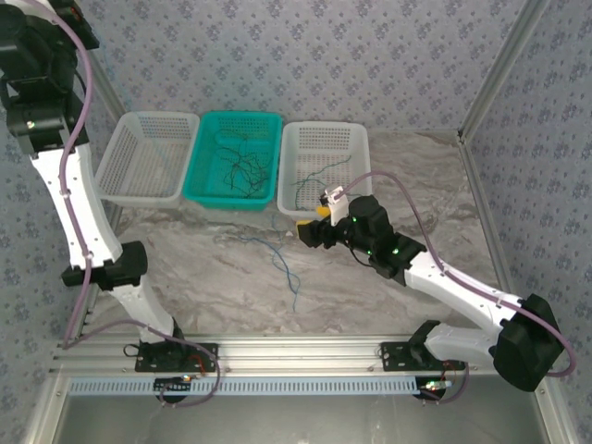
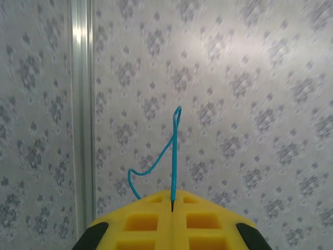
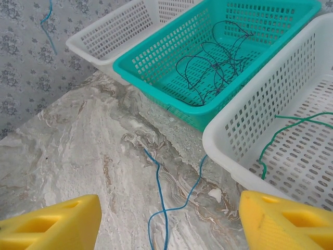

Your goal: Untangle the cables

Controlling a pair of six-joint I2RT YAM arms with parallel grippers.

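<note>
Marble table point(image 1: 416, 185), floral walls point(image 1: 324, 55); blue cable point(image 1: 295, 282) loose, bright blue cable point(image 2: 174, 151) in left fingers point(image 2: 140, 229).

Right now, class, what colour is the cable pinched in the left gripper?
Bright blue; the cable shows best in the left wrist view.

Arms: two
Grippers: two; left gripper point(image 2: 172, 203); right gripper point(image 3: 170, 221)
Baskets: three, all ahead of the right gripper; one teal basket point(image 3: 161, 88); two white, the near white basket point(image 3: 255, 120) and the far white basket point(image 3: 104, 34)
Held blue cable point(image 2: 173, 156): one, in the left gripper
Green cable point(image 3: 263, 156): one
Dark cables point(image 3: 208, 67): tangled; number cannot be told
Blue strands point(image 3: 158, 182): two, crossing on the counter point(image 3: 78, 146) before the right gripper; whether one cable or two cannot be told
</note>
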